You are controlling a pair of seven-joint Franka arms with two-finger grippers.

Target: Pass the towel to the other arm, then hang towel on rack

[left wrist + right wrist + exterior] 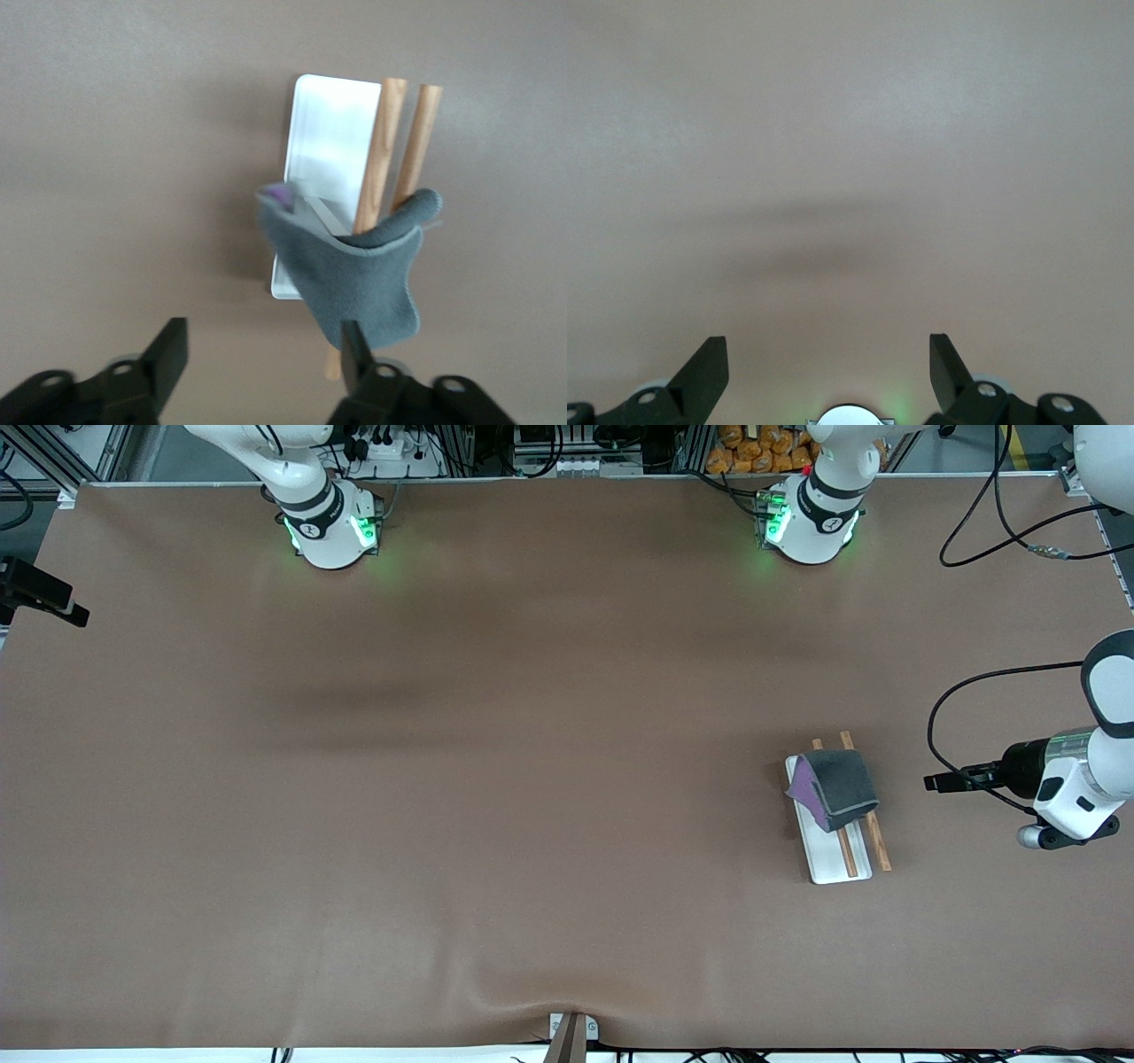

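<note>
I see the small dark grey fuzzy towel (837,784) with its purple patch draped over the two thin brown wooden rods of the rack (842,859), whose flat white rectangular base lies in the lower right part of the front frame, toward the left arm's end of the brown surface (496,779). In the left wrist frame the towel (359,274) hangs across the rods near the centre, the white base of the rack (323,142) showing above it. My left gripper (261,350) sits at the bottom of that frame, released, fingers spread and holding nothing. My right gripper (828,363) waits over bare surface, fingers wide apart and empty, at the bottom of its own frame.
</note>
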